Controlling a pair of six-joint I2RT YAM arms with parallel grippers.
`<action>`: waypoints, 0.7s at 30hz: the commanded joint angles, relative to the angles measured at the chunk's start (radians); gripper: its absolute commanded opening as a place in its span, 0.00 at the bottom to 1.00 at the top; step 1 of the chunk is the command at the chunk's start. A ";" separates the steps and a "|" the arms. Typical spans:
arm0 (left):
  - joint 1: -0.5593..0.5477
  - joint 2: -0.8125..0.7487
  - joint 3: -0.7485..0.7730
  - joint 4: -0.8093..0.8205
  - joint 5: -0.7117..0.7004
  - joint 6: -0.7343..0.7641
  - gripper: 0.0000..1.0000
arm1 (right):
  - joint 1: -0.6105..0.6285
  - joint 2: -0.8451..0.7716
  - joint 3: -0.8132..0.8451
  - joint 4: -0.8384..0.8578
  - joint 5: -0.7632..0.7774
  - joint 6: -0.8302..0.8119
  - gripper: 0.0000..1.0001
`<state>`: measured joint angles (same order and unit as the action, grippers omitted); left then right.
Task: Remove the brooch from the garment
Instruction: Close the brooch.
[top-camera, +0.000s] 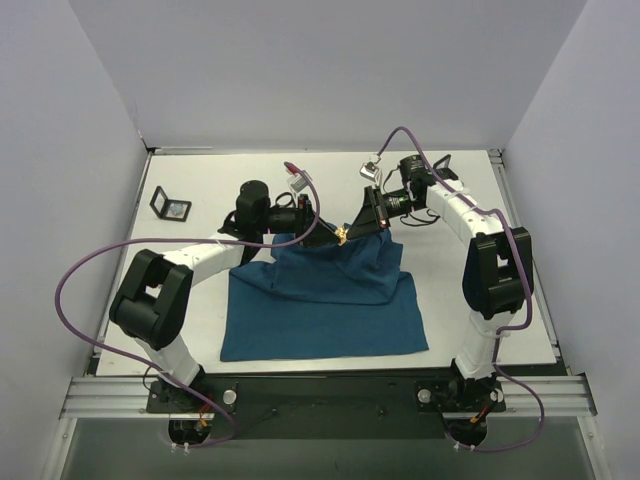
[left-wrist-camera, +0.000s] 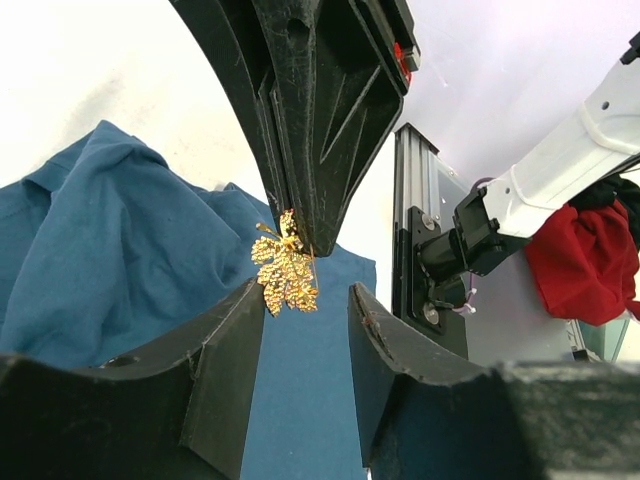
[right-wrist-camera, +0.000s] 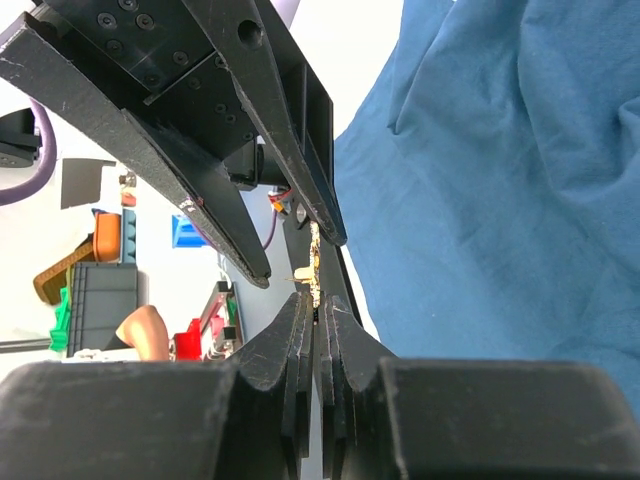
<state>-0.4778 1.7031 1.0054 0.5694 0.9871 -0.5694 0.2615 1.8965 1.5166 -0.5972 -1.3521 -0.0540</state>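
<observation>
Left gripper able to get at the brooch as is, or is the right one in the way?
Probably yes. The left gripper sits open, jaws either side of the brooch; the right gripper, shut, seems to pinch only its top, leaving the lower part free.

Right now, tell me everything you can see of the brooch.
The brooch is a tiny gold ornament shaped like a cluster of leaves, with a beaded, metallic-looking surface. It is held in the air above the blue garment. The right end effector, shut, pinches its top edge, while the left end effector stands open with one finger on either side of its lower half.
</observation>
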 joint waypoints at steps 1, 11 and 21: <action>-0.010 0.006 0.012 0.050 -0.039 0.005 0.49 | 0.013 -0.016 -0.006 -0.013 -0.010 -0.029 0.00; -0.016 0.010 0.027 -0.009 -0.079 0.040 0.49 | 0.021 -0.020 -0.006 -0.013 -0.005 -0.029 0.00; -0.016 0.016 0.036 -0.017 -0.093 0.034 0.41 | 0.021 -0.019 -0.003 -0.013 -0.019 -0.027 0.00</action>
<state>-0.4931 1.7069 1.0058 0.5323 0.9012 -0.5415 0.2825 1.8965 1.5139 -0.5941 -1.3212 -0.0570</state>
